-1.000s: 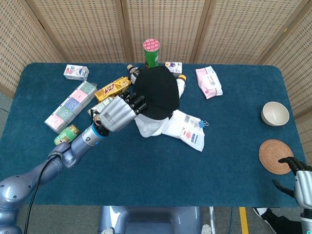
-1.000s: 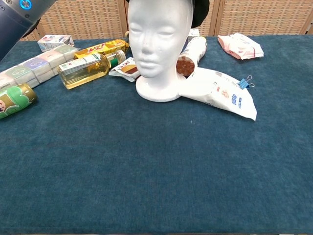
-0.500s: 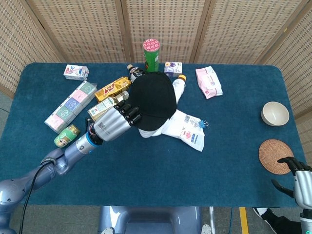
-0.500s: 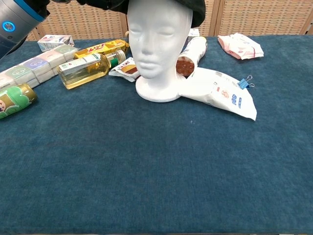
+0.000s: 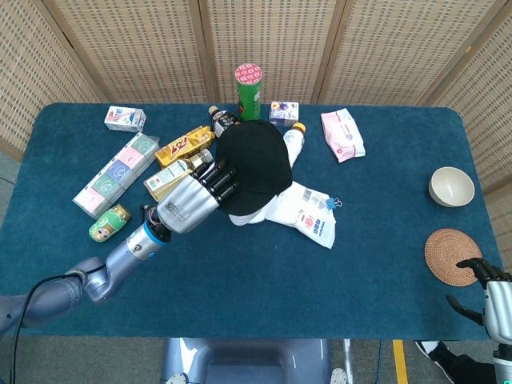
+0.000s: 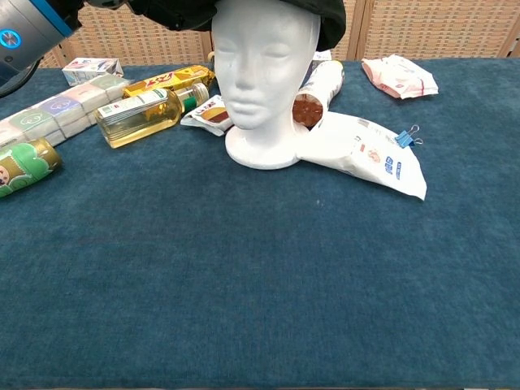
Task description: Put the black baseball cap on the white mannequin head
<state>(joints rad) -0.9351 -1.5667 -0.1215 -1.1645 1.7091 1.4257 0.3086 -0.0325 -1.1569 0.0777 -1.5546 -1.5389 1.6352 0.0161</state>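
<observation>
The black baseball cap (image 5: 254, 164) sits on top of the white mannequin head (image 6: 265, 61), whose base (image 5: 246, 216) shows just below it in the head view. In the chest view the cap (image 6: 327, 18) wraps the crown at the top edge of the frame, and its brim sticks out to the left. My left hand (image 5: 194, 201) rests against the cap's left edge with its fingers (image 5: 221, 179) laid on the fabric. My right hand (image 5: 490, 294) hangs off the table's near right corner, fingers apart and holding nothing.
Around the head lie an oil bottle (image 6: 145, 113), a yellow snack bar (image 5: 182, 146), a white pouch (image 6: 370, 158) with a blue clip (image 6: 405, 137), and a green tube (image 5: 249, 86). Boxes (image 5: 117, 174) and a small can (image 5: 109, 222) lie left. A pink packet (image 5: 342, 134), bowl (image 5: 451, 186) and woven coaster (image 5: 453, 256) lie right.
My left hand has pulled the cap forward and down over the mannequin's crown while the arm drew back toward the lower left. The right hand has stayed still.
</observation>
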